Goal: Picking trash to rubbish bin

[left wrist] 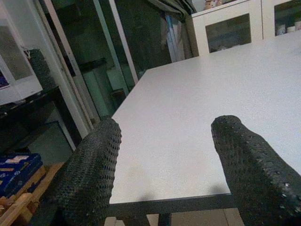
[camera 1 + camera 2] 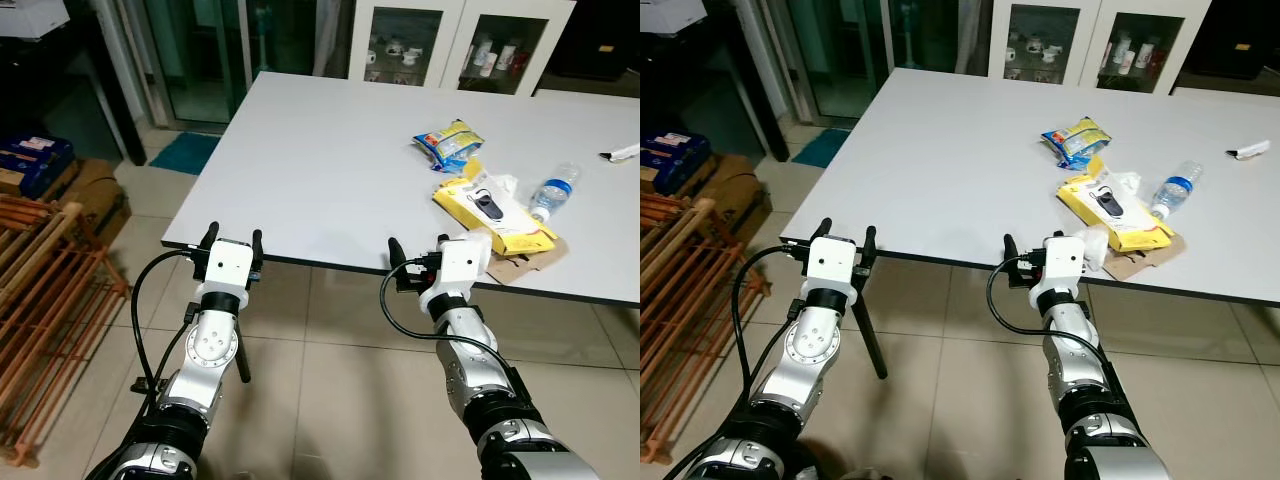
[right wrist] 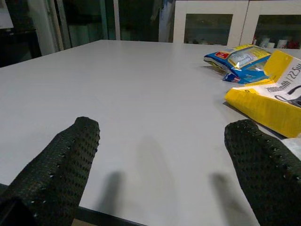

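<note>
On the white table (image 2: 330,170) lies a heap of trash toward its right side: a blue and yellow snack bag (image 2: 448,143), a yellow package (image 2: 492,212) with a black item printed on it, crumpled white paper (image 2: 503,184), brown cardboard (image 2: 528,262) and a clear plastic bottle (image 2: 553,192). My right gripper (image 2: 418,247) is open at the table's near edge, just left of the yellow package (image 3: 273,101). My left gripper (image 2: 233,240) is open at the near left corner, nothing between its fingers.
A white object (image 2: 620,152) lies at the table's far right edge. White glass-door cabinets (image 2: 455,45) stand behind the table. A wooden rack (image 2: 45,300) and boxes (image 2: 35,165) sit on the tiled floor at the left. Glass doors (image 2: 200,55) stand at the back left.
</note>
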Motion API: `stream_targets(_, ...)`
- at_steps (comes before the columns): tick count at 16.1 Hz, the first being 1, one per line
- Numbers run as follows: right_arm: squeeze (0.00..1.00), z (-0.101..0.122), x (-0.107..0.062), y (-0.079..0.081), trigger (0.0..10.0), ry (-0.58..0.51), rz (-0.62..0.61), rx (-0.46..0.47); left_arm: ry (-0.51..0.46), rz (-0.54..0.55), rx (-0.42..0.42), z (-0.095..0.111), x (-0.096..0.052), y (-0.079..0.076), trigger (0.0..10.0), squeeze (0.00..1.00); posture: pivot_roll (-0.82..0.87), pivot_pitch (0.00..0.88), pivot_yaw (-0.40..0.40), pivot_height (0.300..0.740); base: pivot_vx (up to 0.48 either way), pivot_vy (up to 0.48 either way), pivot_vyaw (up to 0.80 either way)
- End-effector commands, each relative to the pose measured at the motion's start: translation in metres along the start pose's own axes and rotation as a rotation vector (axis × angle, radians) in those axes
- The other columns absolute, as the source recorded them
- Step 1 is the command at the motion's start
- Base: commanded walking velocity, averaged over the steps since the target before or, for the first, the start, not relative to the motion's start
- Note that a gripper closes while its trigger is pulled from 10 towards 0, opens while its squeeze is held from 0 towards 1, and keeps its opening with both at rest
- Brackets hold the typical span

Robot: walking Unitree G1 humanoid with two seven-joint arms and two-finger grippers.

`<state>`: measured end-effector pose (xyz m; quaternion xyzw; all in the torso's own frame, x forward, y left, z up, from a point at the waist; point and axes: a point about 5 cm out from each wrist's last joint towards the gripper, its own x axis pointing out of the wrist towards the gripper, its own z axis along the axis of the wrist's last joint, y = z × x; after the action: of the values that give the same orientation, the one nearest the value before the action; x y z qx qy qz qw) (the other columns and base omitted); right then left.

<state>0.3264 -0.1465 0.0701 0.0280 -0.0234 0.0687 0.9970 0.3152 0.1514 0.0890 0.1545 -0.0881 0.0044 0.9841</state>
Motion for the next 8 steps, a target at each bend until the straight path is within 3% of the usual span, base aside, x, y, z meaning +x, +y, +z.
stream_targets(1, 0.00, -0.0002, 0.0001, -0.0034, 10.0, 0.012, -0.006, -0.004, 0.010, -0.007, 0.012, -0.0004, 0.0011, -0.0033, 10.0, 0.00, 0.02, 0.000, -0.049, 0.740, 0.000, -0.352, 0.00)
stream_targets(8, 0.00, -0.0007, -0.0010, -0.0009, 10.0, 0.009, 0.010, -0.017, 0.014, -0.006, 0.007, -0.0008, 0.0006, -0.0041, 10.0, 0.00, 0.02, 0.009, -0.055, 0.740, 0.000, -0.351, 0.00)
